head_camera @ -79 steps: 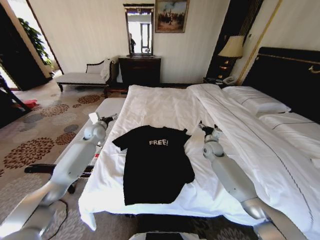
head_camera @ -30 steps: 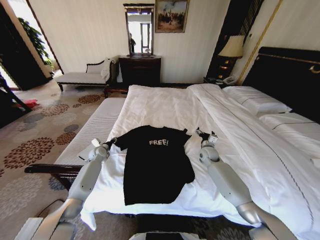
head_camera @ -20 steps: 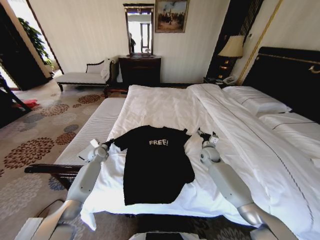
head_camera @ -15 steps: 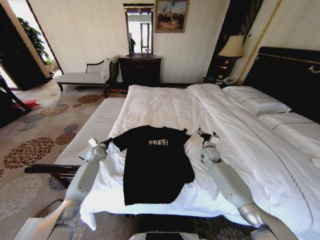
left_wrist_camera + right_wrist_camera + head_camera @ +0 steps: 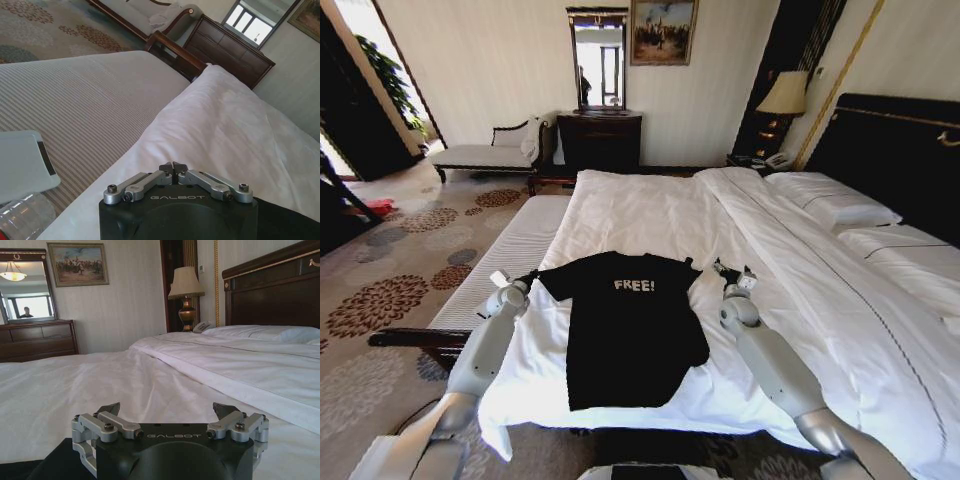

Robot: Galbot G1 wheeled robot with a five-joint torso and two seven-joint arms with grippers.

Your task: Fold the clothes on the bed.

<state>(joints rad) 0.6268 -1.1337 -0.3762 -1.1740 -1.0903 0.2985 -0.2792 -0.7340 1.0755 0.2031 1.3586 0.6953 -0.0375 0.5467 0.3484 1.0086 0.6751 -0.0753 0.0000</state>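
Sleeve grab, both sides
Left claw (image 5: 527,277) pinches T-shirt (image 5: 630,325) left sleeve tip; right claw (image 5: 730,272) open beside right sleeve on bed (image 5: 650,210), ready for fold.

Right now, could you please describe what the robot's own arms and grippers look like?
Both arms are smooth, rounded tubes in pale silver-grey with ball-like joints. The left gripper and right gripper each have a black housing printed with "GALBOT" in pale letters, silver metal finger links fastened with dark screws, and small black fingertips. A loose black cable shows near the lower left arm.
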